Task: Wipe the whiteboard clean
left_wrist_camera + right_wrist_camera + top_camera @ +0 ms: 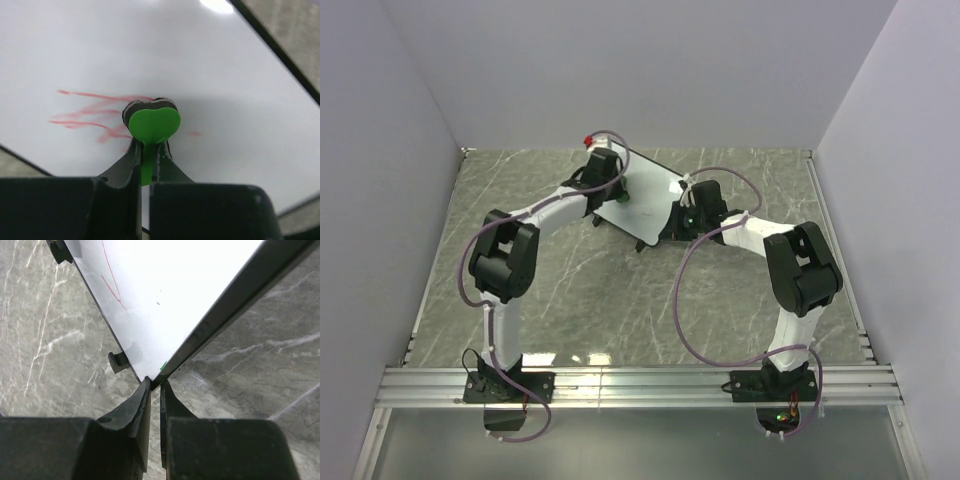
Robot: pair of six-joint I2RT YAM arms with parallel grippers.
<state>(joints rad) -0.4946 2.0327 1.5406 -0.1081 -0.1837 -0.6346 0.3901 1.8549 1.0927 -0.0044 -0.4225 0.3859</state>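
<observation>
The whiteboard (642,195) lies tilted on the far middle of the table, white face, thin black frame. My left gripper (149,145) is shut on the small green eraser (154,124), whose dark pad presses on the board's face (220,75) beside smeared red marks (90,112). My right gripper (155,382) is shut on the board's corner, pinching its black frame (225,307). Thin red lines (111,282) show on the board in the right wrist view, and a black foot (117,361) sticks out from its edge.
The grey marble table (580,300) is walled by white panels on three sides. A metal rail (640,382) runs along the near edge where both arm bases are bolted. Purple cables (692,300) loop from each arm.
</observation>
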